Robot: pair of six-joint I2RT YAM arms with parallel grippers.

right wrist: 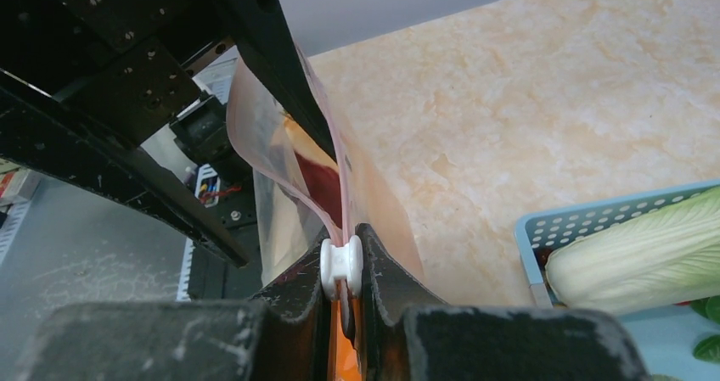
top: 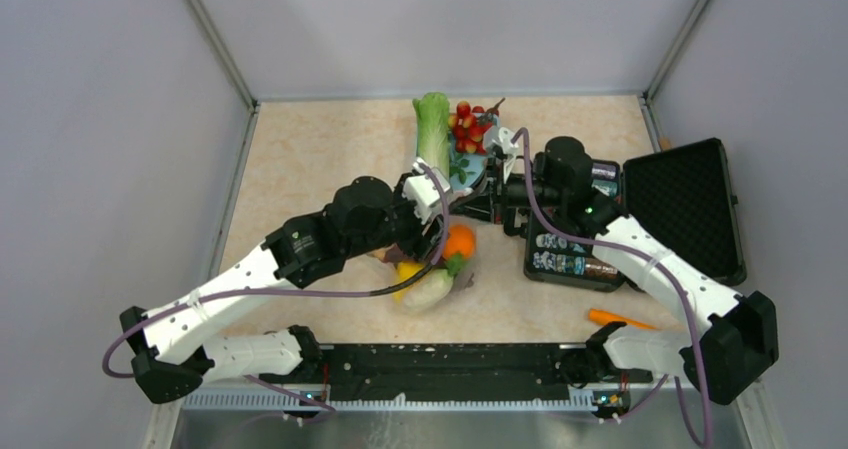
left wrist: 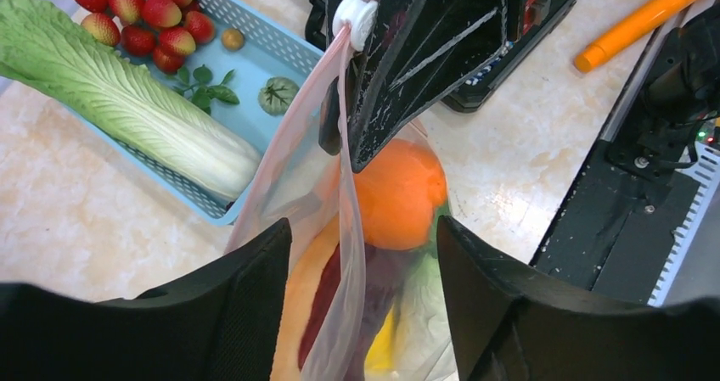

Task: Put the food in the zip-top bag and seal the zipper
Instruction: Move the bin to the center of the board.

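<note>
Left wrist view, closest in: your left gripper (left wrist: 363,228) has its two black fingers (left wrist: 229,313) standing apart, one on each side of the zip-top bag (left wrist: 289,169), with nothing pinched between them. Just past them, one orange (left wrist: 399,194) presses against the plastic from inside. One yellow piece (left wrist: 382,347) and one dark red piece (left wrist: 327,288) sit lower in the bag, and one tan piece and one pale green piece show there too. The zipper (left wrist: 341,75) runs up to a single white slider (left wrist: 355,16).

The right wrist view shows what this one can't: your right gripper (right wrist: 341,249) is clamped tight on that slider.

Farther out, back in the left wrist view, one blue basket (left wrist: 255,67) carries one cabbage (left wrist: 127,101) lying over its rim, at least eight strawberries (left wrist: 140,16), one small green piece (left wrist: 278,95) and one brown ball (left wrist: 232,38). Neither of the other views shows those last two.

The top view gives you the layout. One long orange piece (top: 620,319) lies alone on the table (top: 320,169) near the right arm's base. The bag's loaded end is mid-table between the two arms, and the basket lies beyond it. Only this view shows the whole of the one open black case (top: 680,204), at the right with cans (top: 565,254) inside.
</note>
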